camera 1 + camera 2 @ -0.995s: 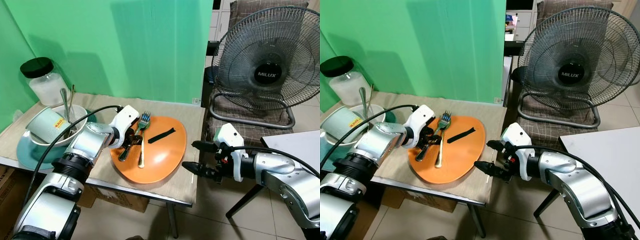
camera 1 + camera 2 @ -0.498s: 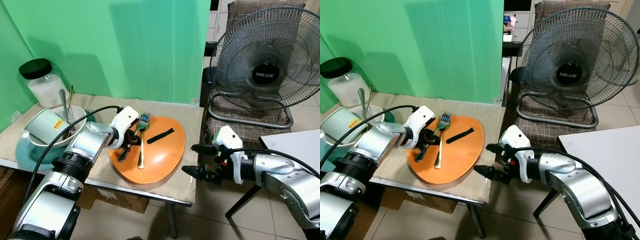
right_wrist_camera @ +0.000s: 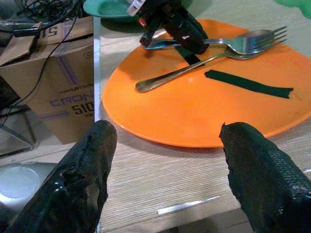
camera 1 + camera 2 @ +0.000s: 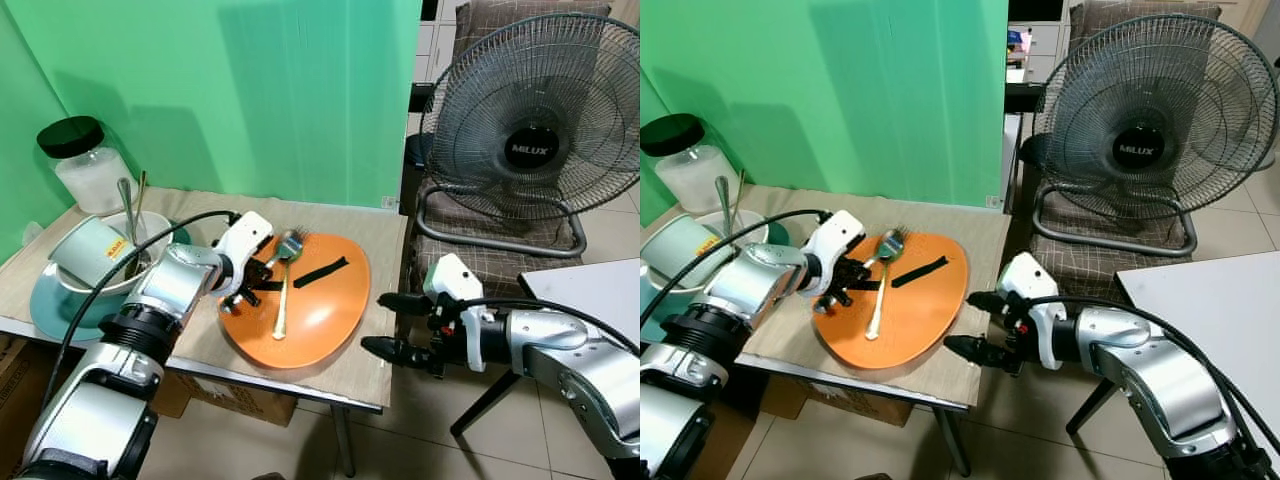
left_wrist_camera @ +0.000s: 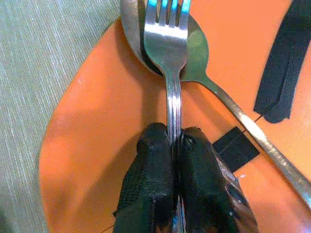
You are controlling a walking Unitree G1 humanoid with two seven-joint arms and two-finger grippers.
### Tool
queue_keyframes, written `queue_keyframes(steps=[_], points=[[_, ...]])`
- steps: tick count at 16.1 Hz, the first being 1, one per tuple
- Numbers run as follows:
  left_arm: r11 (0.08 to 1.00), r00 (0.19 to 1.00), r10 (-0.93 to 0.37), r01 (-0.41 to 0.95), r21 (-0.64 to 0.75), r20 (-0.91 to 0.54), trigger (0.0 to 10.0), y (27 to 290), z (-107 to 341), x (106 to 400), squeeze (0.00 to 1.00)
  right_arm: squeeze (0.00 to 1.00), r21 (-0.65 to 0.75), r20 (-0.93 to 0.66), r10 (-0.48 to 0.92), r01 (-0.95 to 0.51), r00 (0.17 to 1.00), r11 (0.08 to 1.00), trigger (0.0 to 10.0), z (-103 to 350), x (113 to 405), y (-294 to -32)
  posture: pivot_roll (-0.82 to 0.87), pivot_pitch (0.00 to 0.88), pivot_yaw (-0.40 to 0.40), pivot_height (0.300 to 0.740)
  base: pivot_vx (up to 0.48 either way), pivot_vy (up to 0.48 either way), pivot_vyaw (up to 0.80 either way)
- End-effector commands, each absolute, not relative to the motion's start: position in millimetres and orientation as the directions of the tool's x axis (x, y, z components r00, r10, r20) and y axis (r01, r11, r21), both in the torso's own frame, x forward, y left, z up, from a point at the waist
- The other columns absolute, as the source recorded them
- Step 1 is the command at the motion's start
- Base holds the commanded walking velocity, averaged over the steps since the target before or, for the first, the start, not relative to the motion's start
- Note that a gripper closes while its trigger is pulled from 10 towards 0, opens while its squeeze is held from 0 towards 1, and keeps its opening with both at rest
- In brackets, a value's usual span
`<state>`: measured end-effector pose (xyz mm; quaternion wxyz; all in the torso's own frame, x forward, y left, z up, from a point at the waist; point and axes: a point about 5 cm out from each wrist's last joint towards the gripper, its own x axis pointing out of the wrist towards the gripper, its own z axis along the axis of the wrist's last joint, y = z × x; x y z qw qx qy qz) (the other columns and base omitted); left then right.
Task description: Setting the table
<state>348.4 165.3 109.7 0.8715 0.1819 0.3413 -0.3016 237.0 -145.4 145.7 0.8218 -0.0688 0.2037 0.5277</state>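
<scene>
Pinching a fork by its handle in the closed left tool, tines just ahead over a spoon on the orange plate; right tool spread wide, empty, beside the tabletop edge.

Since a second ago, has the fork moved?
Yes. The left gripper has turned the fork a little over the spoon bowl on the orange plate.

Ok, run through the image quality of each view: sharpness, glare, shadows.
Left eye view: sharp and evenly lit, with soft shadows on the green wall. Left wrist view: fork crisp with bright glare on its tines. Right wrist view: orange plate clear, the near fingers large and softly blurred.
</scene>
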Motion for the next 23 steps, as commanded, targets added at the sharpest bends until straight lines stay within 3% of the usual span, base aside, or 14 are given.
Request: queue_keyframes(steps=[1,6,12,17,19,21,23], points=[[0.768,0.559,-0.348,0.631,0.113,-0.753,0.0,178,99,343,0.00,0.00,0.108,-0.404,0.854,-0.910,0.329,0.401,10.0,148,235,-142,-0.07,0.000,0.099,0.740,0.000,0.000,0.00],[0.769,0.569,-0.348,0.628,0.121,-0.745,0.0,179,102,344,0.00,0.00,0.144,-0.381,0.863,-0.900,0.333,0.411,10.0,147,234,-141,-0.07,0.000,0.110,0.740,0.000,0.000,0.00],[0.779,0.650,-0.327,0.596,0.193,-0.686,0.0,192,134,345,0.00,0.00,0.151,-0.367,0.867,-0.899,0.336,0.412,10.0,148,234,-140,-0.06,0.000,0.105,0.740,0.000,0.000,0.00],[0.765,0.704,-0.400,0.609,0.209,-0.587,0.0,182,163,341,0.00,0.00,0.143,-0.351,0.872,-0.900,0.342,0.411,10.0,151,238,-139,-0.05,0.000,0.091,0.740,0.000,0.000,0.00],[0.761,0.740,-0.482,0.619,0.193,-0.470,0.0,171,177,336,0.00,0.00,0.118,-0.318,0.862,-0.885,0.396,0.450,10.0,154,240,-139,-0.05,0.000,0.077,0.740,0.000,0.000,0.00],[0.777,0.791,-0.528,0.597,0.201,-0.308,0.0,154,191,325,0.00,0.00,0.056,-0.220,0.780,-0.791,0.585,0.609,10.0,165,248,-137,-0.05,0.000,0.059,0.740,0.000,0.000,0.00],[0.823,0.847,-0.511,0.532,0.201,-0.149,0.7,140,196,304,0.00,0.00,0.105,-0.133,0.701,-0.693,0.701,0.713,10.0,168,241,-133,-0.06,0.000,0.057,0.740,0.000,0.000,0.00]])
